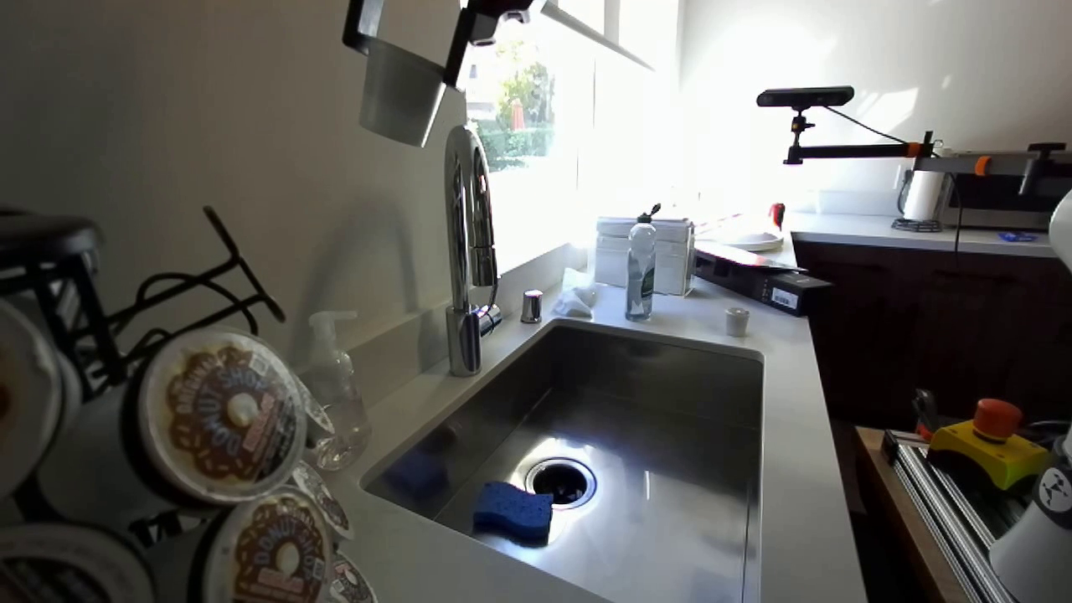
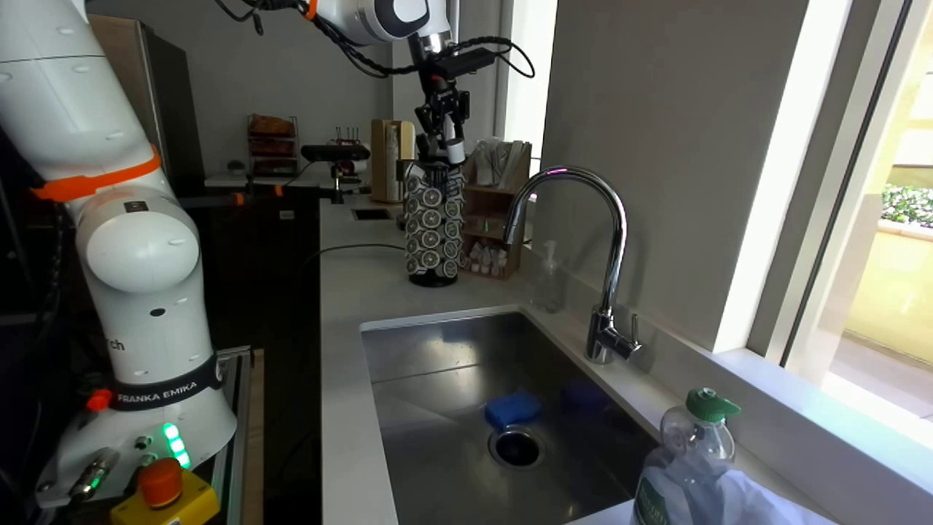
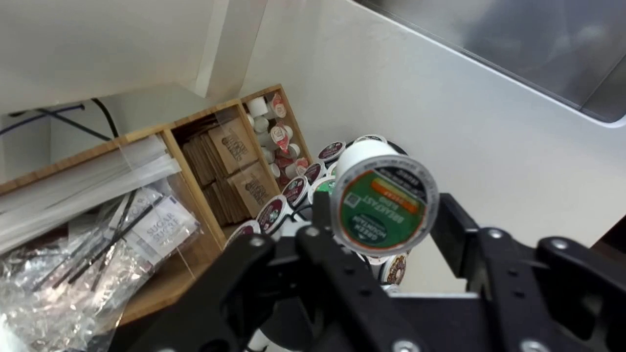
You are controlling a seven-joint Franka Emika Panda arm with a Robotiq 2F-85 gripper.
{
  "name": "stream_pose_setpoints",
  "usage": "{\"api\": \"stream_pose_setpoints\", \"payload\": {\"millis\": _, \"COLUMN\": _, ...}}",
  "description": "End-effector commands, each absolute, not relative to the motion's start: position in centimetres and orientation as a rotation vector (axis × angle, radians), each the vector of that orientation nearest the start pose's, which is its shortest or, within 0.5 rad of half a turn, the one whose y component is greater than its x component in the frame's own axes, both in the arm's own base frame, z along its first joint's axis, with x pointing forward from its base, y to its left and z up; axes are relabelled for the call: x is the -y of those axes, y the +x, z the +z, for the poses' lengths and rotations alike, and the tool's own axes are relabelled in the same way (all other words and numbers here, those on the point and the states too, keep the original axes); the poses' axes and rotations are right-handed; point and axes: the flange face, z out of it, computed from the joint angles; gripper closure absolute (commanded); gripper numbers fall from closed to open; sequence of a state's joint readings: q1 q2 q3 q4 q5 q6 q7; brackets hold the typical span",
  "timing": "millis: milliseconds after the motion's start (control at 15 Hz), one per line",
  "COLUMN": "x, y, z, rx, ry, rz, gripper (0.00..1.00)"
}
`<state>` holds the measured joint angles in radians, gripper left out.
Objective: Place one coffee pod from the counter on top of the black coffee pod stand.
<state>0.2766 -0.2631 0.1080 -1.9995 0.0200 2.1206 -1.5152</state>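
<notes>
My gripper [image 3: 386,215] is shut on a white coffee pod [image 3: 384,208] with a green label, its rim between the fingertips in the wrist view. The held pod shows tilted in exterior view 1 and nearly upright in exterior view 2, with the gripper [image 2: 443,131] above it. The black coffee pod stand [image 2: 432,281] is full of pods on its sides; its black top [image 1: 50,233] shows close up in an exterior view. The held pod is above the stand's top, apart from it in that view. In the wrist view, pod and fingers hide much of the stand. Another pod [image 1: 737,322] sits on the far counter.
A wooden organizer [image 3: 205,244] with sugar packets and creamers stands beside the stand. A clear soap pump [image 1: 339,402] stands near it. The sink [image 1: 653,402], with a blue sponge [image 1: 512,512], and a tall faucet [image 2: 619,248] are close by. A dish soap bottle [image 1: 641,268] stands beyond.
</notes>
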Motion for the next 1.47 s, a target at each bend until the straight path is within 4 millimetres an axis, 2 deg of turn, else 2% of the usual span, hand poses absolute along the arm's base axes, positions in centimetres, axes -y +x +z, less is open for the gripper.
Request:
{"api": "stream_pose_setpoints", "payload": {"millis": 0, "x": -22.4, "y": 47.5, "z": 62.0, "rx": -2.462, "ry": 1.478, "rz": 0.492, "gripper": 0.71}}
{"api": "stream_pose_setpoints", "payload": {"millis": 200, "x": -24.5, "y": 47.7, "z": 62.3, "rx": -2.559, "ry": 1.326, "rz": 0.531, "gripper": 0.71}}
{"api": "stream_pose_setpoints", "payload": {"millis": 400, "x": -26.9, "y": 48.0, "z": 61.7, "rx": -2.644, "ry": 1.219, "rz": 0.579, "gripper": 0.71}}
{"api": "stream_pose_setpoints", "payload": {"millis": 467, "x": -25.5, "y": 47.1, "z": 62.2, "rx": -2.594, "ry": 1.295, "rz": 0.538, "gripper": 0.46}}
{"api": "stream_pose_setpoints", "payload": {"millis": 600, "x": -26.5, "y": 47.5, "z": 61.7, "rx": -2.623, "ry": 1.263, "rz": 0.547, "gripper": 0.46}}
{"api": "stream_pose_setpoints", "payload": {"millis": 800, "x": -26.7, "y": 47.8, "z": 61.6, "rx": -2.631, "ry": 1.254, "rz": 0.548, "gripper": 0.46}}
{"api": "stream_pose_setpoints", "payload": {"millis": 867, "x": -26.9, "y": 47.7, "z": 62.0, "rx": -2.639, "ry": 1.215, "rz": 0.560, "gripper": 0.71}}
{"api": "stream_pose_setpoints", "payload": {"millis": 1133, "x": -28.3, "y": 48.0, "z": 62.9, "rx": -2.704, "ry": 1.042, "rz": 0.530, "gripper": 0.71}}
{"api": "stream_pose_setpoints", "payload": {"millis": 1400, "x": -29.5, "y": 48.8, "z": 62.6, "rx": -2.795, "ry": 0.888, "rz": 0.498, "gripper": 0.71}}
